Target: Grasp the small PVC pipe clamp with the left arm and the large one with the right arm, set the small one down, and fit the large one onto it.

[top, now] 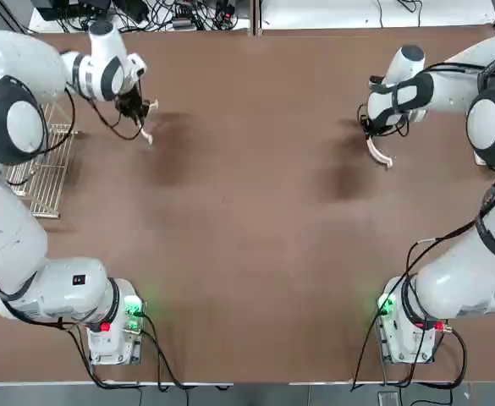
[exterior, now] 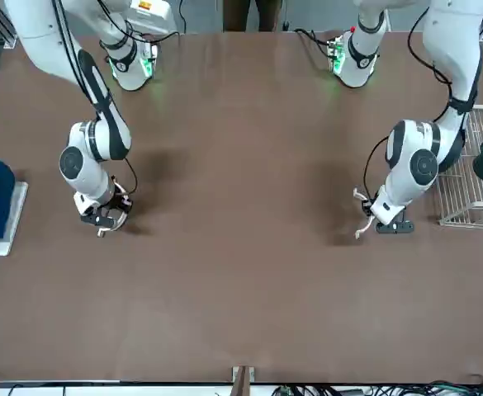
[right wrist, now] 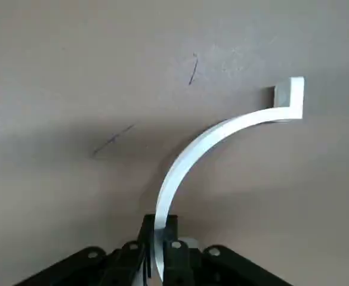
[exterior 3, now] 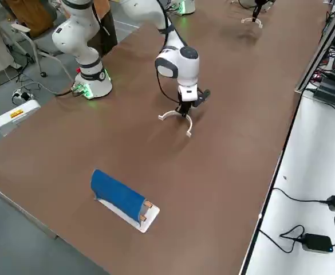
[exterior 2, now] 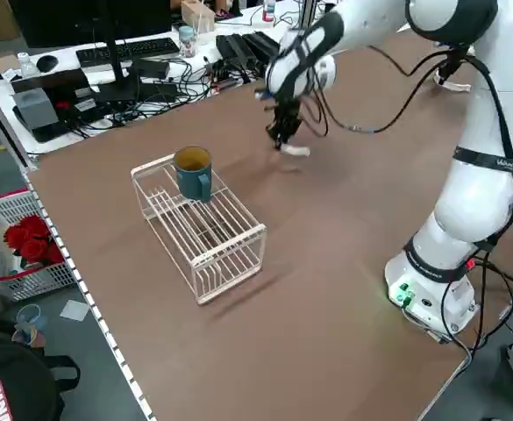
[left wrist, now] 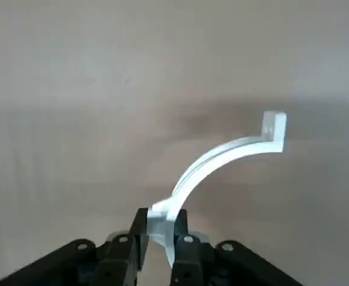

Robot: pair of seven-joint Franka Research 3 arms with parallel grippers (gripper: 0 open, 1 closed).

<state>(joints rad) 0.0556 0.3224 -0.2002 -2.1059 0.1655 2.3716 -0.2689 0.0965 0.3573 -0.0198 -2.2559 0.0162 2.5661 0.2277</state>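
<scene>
My left gripper [left wrist: 165,238] pinches the small clamp [left wrist: 207,164], my right [right wrist: 159,244] the large one [right wrist: 204,143], both above the table [top: 230,254]; the rack [exterior 2: 208,237] (mug [exterior 2: 193,173] on top) stands by the left edge.

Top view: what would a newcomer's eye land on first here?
Probably the two white arms, whose end effectors, left and right, each grip a white half-ring clamp above the brown table. Next, the blue-green mug on the white wire rack at the robot's left.
</scene>
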